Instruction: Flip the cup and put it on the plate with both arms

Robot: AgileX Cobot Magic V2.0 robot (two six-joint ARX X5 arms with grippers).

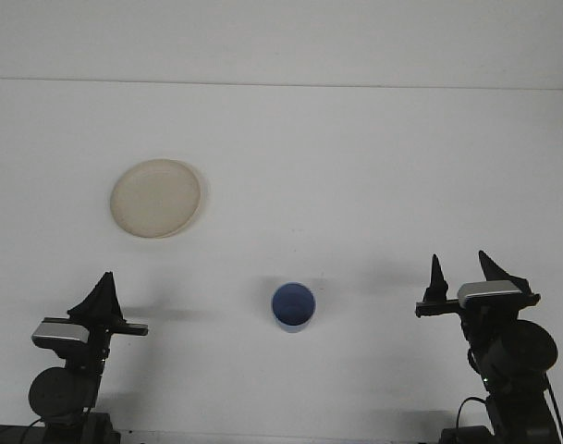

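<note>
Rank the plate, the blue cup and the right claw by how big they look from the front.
1. Plate, largest.
2. Right claw, though it sits nearer the camera, so this is unsure.
3. Blue cup, smallest.

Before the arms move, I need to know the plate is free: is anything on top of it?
Nothing lies on the plate; its whole face shows bare. The cup stands apart on the table.
</note>
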